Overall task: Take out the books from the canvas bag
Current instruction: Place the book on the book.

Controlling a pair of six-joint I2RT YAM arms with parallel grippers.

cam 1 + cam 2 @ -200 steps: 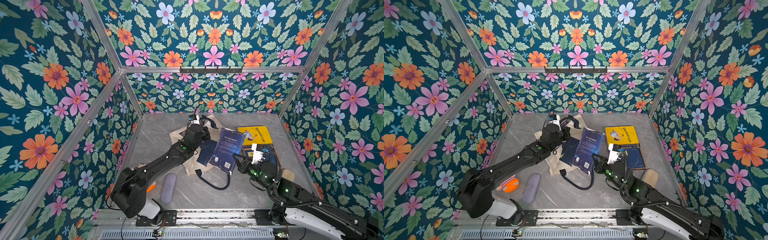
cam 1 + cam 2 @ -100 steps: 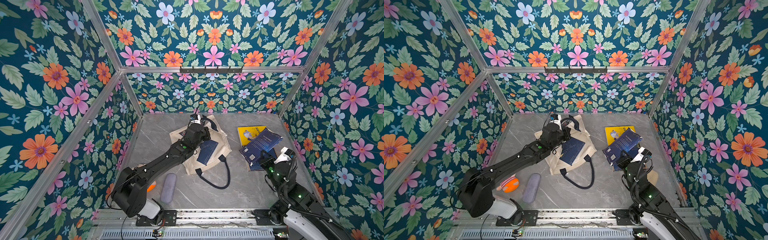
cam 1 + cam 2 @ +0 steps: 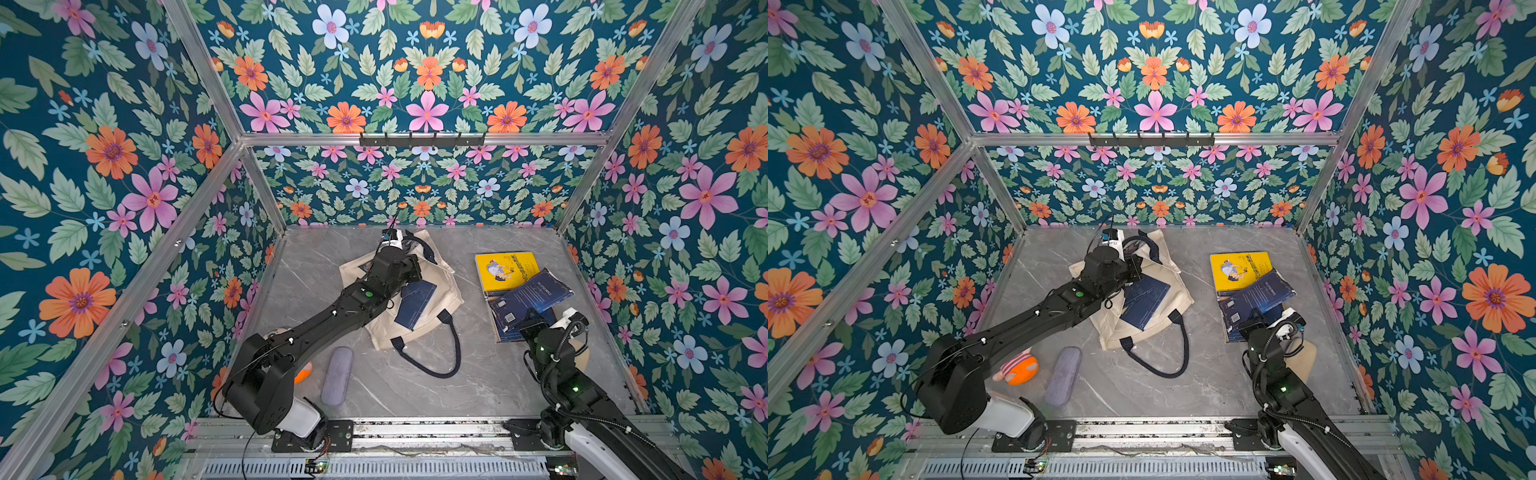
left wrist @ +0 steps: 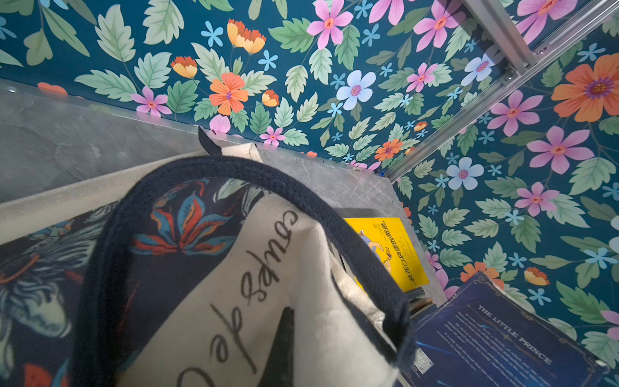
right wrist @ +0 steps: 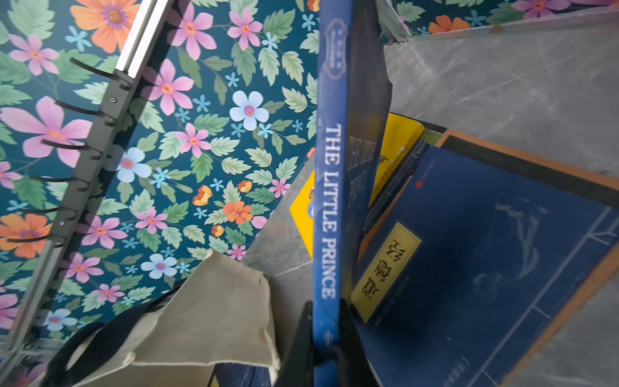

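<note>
Right now the right gripper (image 5: 326,338) squeezes the spine of the blue book (image 5: 330,187), tipped above the yellow book (image 3: 503,270). Dropped from there, it could flop open or slide off. The left gripper (image 4: 281,345) pinches the canvas bag (image 3: 440,291). A hard tug could hide the navy book (image 3: 415,303) poking out.

Your left arm (image 3: 332,316): stretched far, over the middle.
Your left gripper (image 3: 411,270): pinched on the canvas bag (image 3: 446,291).
Your right arm (image 3: 569,382): folded, near right.
Your right gripper (image 5: 325,311): clamped on The Little Prince book (image 5: 330,167).
</note>
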